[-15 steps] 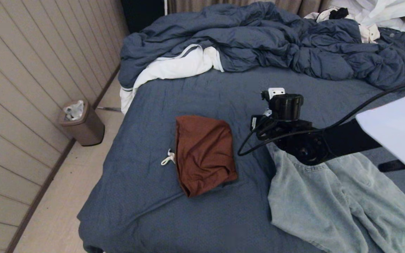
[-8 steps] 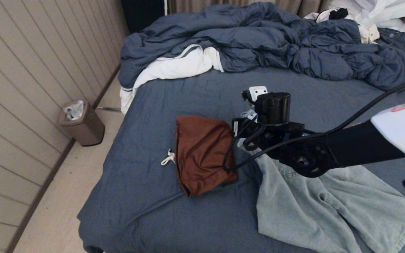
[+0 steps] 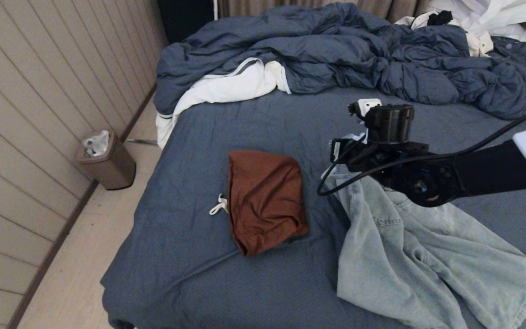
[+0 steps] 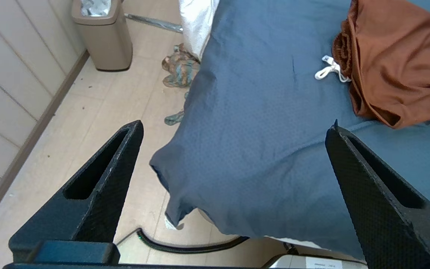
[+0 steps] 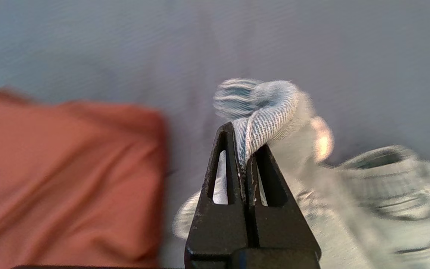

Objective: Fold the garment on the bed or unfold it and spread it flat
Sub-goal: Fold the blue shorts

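Light-blue denim jeans (image 3: 404, 256) lie crumpled on the bed's slate-blue sheet (image 3: 244, 128), near the right front. My right gripper (image 5: 243, 142) is shut on a fold of the jeans' waistband (image 5: 271, 108) and holds that end lifted; my right arm (image 3: 409, 178) reaches in from the right. A folded rust-brown garment (image 3: 265, 201) lies left of the jeans, apart from them. The puffy blue duvet (image 3: 359, 50) is heaped at the back. My left gripper (image 4: 235, 125) hangs open and empty over the bed's front left corner.
A white drawstring (image 3: 218, 204) sticks out beside the brown garment. White clothes (image 3: 486, 18) lie at the back right. A beige bin (image 3: 107, 160) stands on the floor by the panelled wall. A patterned cloth (image 4: 179, 69) and a black cable (image 4: 185, 246) lie on the floor.
My right gripper first dragged the jeans' waistband left toward the brown garment, then swung back right and farther up the bed, stretching the jeans. The brown garment stayed put.
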